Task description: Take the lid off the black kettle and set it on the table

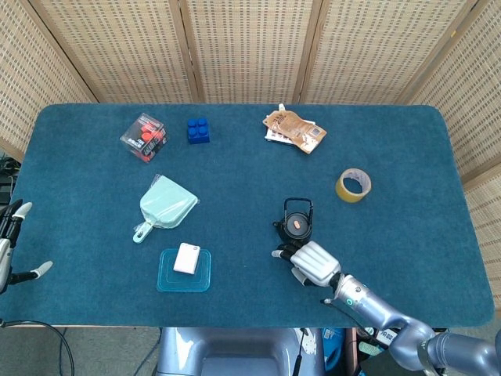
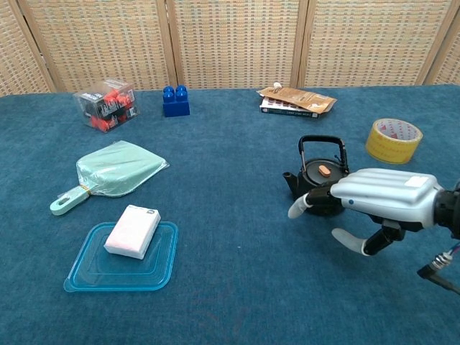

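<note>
A black kettle (image 2: 321,185) sits right of centre on the blue table (image 1: 235,172), its lid (image 2: 325,170) still on. The right hand (image 2: 377,195) is low against the near side of it, fingers half closed, holding nothing. The left hand (image 1: 9,247) rests open at the far left edge.

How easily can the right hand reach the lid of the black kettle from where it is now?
Probably yes: the right hand sits beside the black kettle, and nothing covers the lid, though the upright handle arches over it.
</note>
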`<state>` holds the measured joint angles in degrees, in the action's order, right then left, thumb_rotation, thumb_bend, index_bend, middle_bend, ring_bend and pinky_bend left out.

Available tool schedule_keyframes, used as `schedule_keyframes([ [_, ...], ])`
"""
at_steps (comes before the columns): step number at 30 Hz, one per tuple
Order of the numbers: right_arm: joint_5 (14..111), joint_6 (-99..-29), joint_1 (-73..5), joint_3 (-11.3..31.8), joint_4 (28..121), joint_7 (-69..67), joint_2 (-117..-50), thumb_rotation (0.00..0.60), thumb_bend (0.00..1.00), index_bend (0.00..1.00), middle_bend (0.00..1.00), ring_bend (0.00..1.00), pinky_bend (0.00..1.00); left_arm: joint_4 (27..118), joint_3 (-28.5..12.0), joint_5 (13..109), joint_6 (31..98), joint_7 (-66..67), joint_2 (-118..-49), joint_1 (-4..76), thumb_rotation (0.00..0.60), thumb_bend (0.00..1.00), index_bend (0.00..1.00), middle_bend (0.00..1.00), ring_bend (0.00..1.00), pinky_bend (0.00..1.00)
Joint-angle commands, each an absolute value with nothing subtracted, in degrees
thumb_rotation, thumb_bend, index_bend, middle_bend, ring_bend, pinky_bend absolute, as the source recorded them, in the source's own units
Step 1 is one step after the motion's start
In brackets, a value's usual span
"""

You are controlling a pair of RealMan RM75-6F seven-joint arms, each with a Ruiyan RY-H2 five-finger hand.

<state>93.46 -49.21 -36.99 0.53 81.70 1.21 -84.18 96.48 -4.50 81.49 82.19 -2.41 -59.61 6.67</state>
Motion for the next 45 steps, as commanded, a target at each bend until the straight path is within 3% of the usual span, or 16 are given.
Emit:
schedule_keyframes([
  [1, 92.0, -48.9, -37.0, 0.7, 80.7, 1.4, -84.4, 0.600, 0.78, 0.23, 0.28, 0.20, 0.36, 96.5, -4.5, 81.5, 82.1, -2.3, -59.6, 6.7, 0.600, 0.09, 0.00, 0.00, 0.00, 0.00],
  [12, 87.8, -49.3, -36.8, 1.8, 76.7, -0.6, -81.1, 0.600, 0.78, 0.24, 0.29, 0.20, 0.36, 96.6, -4.4, 81.4, 81.9, -2.0, -59.7, 6.8, 0.600, 0.09, 0.00, 0.00, 0.00, 0.00],
  [22, 91.1, -55.0, -35.6, 0.8, 79.5, -3.3, -77.1, 0.600, 0.78, 0.30, 0.25, 0.20, 0.36, 96.6, -4.3, 81.5, 82.1, -2.2, -59.6, 6.7, 0.600, 0.09, 0.00, 0.00, 0.00, 0.00],
  [24, 91.3, -57.3, -35.1, 1.4, 80.7, -3.9, -76.3, 0.600, 0.72, 0.31, 0.22, 0.19, 0.36, 96.6, -4.3, 81.5, 82.1, -2.3, -59.5, 6.7, 0.600, 0.09, 0.00, 0.00, 0.00, 0.00],
  [26, 91.0, -59.3, -34.7, 2.4, 81.7, -4.0, -75.9, 0.600, 0.54, 0.33, 0.18, 0.15, 0.35, 96.6, -4.4, 81.4, 82.1, -2.4, -59.5, 6.7, 0.600, 0.10, 0.00, 0.00, 0.00, 0.00],
  [29, 89.2, -62.6, -34.2, 5.3, 83.0, -2.9, -76.2, 0.600, 0.38, 0.36, 0.10, 0.06, 0.31, 96.5, -4.4, 81.4, 82.1, -2.4, -59.5, 6.7, 0.600, 0.10, 0.00, 0.00, 0.00, 0.00],
  [32, 82.8, -61.1, -34.7, 8.7, 85.6, 0.2, -76.5, 0.600, 0.34, 0.39, 0.00, 0.00, 0.22, 96.6, -4.4, 81.4, 81.9, -2.2, -59.6, 6.9, 0.600, 0.09, 0.00, 0.00, 0.00, 0.00],
  [38, 63.3, -53.4, -37.9, 14.0, 92.9, 10.1, -76.3, 0.600, 0.34, 0.43, 0.00, 0.00, 0.19, 96.6, -4.5, 81.2, 81.8, -2.1, -59.6, 6.9, 0.600, 0.09, 0.00, 0.00, 0.00, 0.00],
  [45, 40.8, -58.9, -43.7, 17.1, 94.9, 27.1, -83.4, 0.600, 0.37, 0.45, 0.00, 0.00, 0.19, 96.2, -4.7, 80.6, 81.2, -3.0, -59.4, 7.1, 0.600, 0.09, 0.00, 0.00, 0.00, 0.00],
])
